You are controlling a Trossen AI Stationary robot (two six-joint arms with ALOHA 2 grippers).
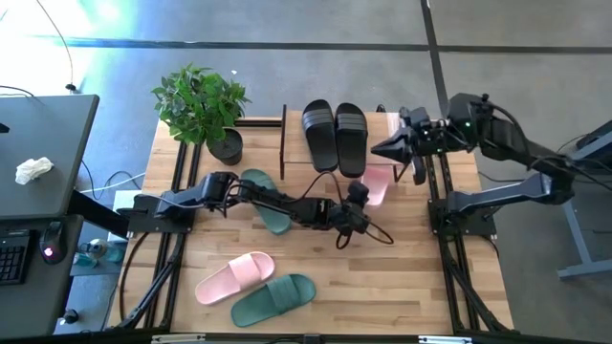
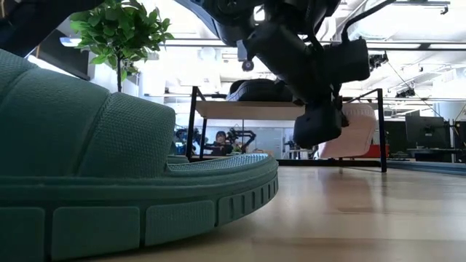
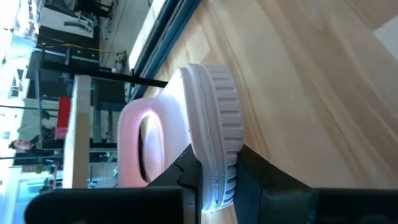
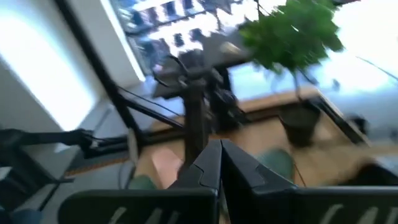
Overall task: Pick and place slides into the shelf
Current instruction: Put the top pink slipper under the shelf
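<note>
Pink slide (image 3: 208,134) (in left fingers (image 3: 255,177)) tilts above slatted wooden tabletop (image 3: 323,93).

Right wrist view blurred throughout, green slide (image 2: 109,182) cut off in low view, pink slide (image 1: 377,183) partly hidden.

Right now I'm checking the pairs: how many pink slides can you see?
2. One pink slide lies loose near the table's front beside a green one; the other pink slide is clamped by the left gripper next to the shelf.

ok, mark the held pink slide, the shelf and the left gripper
pink slide (image 3: 214,134): left wrist view, sole edge.
shelf (image 2: 247,110): low view, top board front edge.
left gripper (image 3: 217,177): left wrist view, between fingertips clamping the sole.
</note>
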